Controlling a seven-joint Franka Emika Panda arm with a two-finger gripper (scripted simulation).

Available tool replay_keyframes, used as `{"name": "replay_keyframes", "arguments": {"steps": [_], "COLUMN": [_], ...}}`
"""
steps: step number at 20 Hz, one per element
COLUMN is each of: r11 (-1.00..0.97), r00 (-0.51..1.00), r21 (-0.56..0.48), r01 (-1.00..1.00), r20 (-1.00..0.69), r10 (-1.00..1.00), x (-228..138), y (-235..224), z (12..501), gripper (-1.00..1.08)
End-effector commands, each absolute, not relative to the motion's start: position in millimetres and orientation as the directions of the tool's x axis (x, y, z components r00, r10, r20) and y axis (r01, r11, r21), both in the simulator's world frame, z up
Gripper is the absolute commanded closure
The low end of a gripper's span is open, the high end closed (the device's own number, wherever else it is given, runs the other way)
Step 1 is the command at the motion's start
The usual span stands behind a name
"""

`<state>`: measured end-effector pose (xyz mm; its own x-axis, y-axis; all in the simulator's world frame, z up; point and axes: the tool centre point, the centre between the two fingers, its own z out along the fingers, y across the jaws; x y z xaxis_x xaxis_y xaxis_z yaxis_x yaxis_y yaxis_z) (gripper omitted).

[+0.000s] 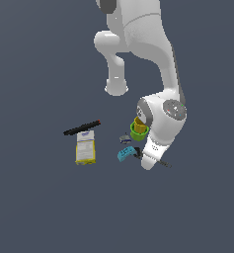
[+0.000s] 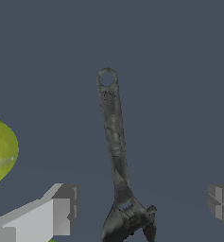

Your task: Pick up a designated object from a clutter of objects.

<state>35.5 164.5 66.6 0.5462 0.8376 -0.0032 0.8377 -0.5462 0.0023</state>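
Observation:
The designated object is a thin dark-grey metal tool (image 2: 114, 142) with a hole at one end and a darker wrench-like head at the other. It lies flat on the floor. My gripper (image 2: 137, 210) is open and low over it, one finger (image 2: 54, 215) on each side of the head end, not touching it. In the exterior view the tool pokes out from under the hand (image 1: 153, 148) on both sides. The light-blue block (image 1: 124, 154) lies just beside the hand.
A yellow cup in a green cup (image 1: 138, 128) stands close behind the hand. A yellow-green ball (image 2: 0, 151) sits near one finger. The black marker (image 1: 82, 128) and yellow-white box (image 1: 85, 147) lie toward the exterior view's left. A small grey item (image 1: 125, 139) rests by the block.

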Motion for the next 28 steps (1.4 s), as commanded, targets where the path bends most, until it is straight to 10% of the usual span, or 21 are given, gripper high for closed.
{"name": "replay_keyframes", "arguments": {"steps": [1, 23, 24, 28], "r11": [-0.524, -0.517, -0.517, -0.517], "r00": [0.524, 0.517, 0.517, 0.517], "r21": [0.001, 0.000, 0.000, 0.000], "r01": [0.851, 0.856, 0.856, 0.856], "r20": [-0.001, 0.000, 0.000, 0.000], "r10": [0.851, 0.856, 0.856, 0.856], "x": [34.3, 33.4, 33.4, 33.4], "y": [168.1, 169.1, 169.1, 169.1], "z": [60.2, 7.4, 7.4, 7.4], "gripper": [-0.92, -0.92, 1.08, 1.08]}}
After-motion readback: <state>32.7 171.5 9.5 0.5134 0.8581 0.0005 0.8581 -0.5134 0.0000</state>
